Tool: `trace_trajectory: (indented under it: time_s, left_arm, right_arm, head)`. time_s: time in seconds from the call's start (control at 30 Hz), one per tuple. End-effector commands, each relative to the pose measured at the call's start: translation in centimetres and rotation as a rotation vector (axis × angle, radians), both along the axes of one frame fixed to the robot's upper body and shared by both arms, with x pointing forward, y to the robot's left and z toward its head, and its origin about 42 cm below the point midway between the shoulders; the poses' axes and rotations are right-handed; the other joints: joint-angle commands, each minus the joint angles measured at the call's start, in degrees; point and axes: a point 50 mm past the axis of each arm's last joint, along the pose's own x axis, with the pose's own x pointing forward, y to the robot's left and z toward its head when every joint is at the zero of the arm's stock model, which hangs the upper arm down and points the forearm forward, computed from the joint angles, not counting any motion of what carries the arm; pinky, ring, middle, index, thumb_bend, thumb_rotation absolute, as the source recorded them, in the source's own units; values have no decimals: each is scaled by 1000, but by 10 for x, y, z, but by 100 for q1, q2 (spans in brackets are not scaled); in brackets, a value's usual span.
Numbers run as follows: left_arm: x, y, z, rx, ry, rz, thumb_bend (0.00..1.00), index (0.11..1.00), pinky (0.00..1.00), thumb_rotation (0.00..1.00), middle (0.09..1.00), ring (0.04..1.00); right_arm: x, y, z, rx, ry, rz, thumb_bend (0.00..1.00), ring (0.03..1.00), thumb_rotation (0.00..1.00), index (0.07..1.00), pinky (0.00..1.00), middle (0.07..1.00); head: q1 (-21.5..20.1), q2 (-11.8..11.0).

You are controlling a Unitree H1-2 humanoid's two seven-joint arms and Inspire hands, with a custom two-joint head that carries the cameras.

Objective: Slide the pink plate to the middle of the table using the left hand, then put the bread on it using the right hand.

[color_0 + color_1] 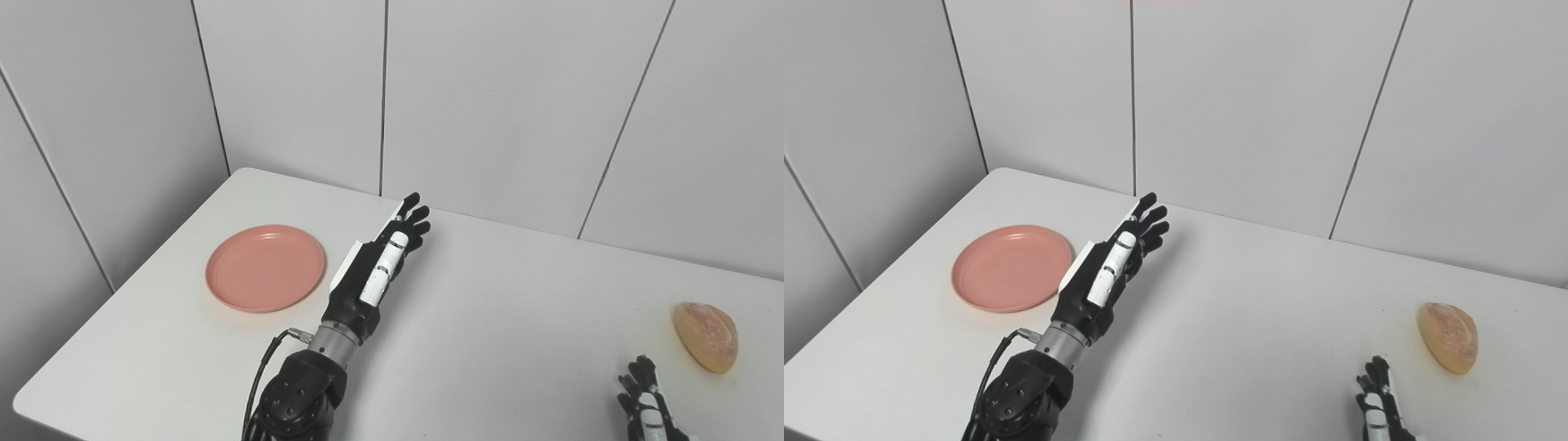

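The pink plate lies flat on the left part of the white table. My left hand hovers just right of the plate, fingers stretched out straight and apart, holding nothing, a small gap between it and the plate's rim. The bread, a golden oval roll, rests near the table's right edge. My right hand shows only partly at the bottom right, fingers pointing up and apart, below and left of the bread, not touching it.
White panelled walls close the table in behind and to the left. A black cable loops off the left forearm.
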Motion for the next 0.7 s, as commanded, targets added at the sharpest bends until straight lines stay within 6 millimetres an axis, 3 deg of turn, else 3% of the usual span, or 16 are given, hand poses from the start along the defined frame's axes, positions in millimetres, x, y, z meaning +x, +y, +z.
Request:
trace_trajectory:
  time_s: [0.0,0.3,0.67]
  left_arm:
    - [6,3,22,-7,-70,2,439,952,957,1000,961,944]
    - [30,28,34,3,-85,49,443,934,955,1000,947,939]
    - [52,64,56,52,-120,145,380,924,930,1000,939,935]
  right_arm:
    - [3,-1,15,-3,-65,-3,140,1000,1000,1000,1000,1000]
    - [3,-3,16,-1,-60,-2,134,1000,1000,1000,1000,1000]
    - [5,-8,15,4,-60,-3,152,1000,1000,1000,1000,1000]
  head:
    - [18,8]
    - [78,21]
    - [193,33]
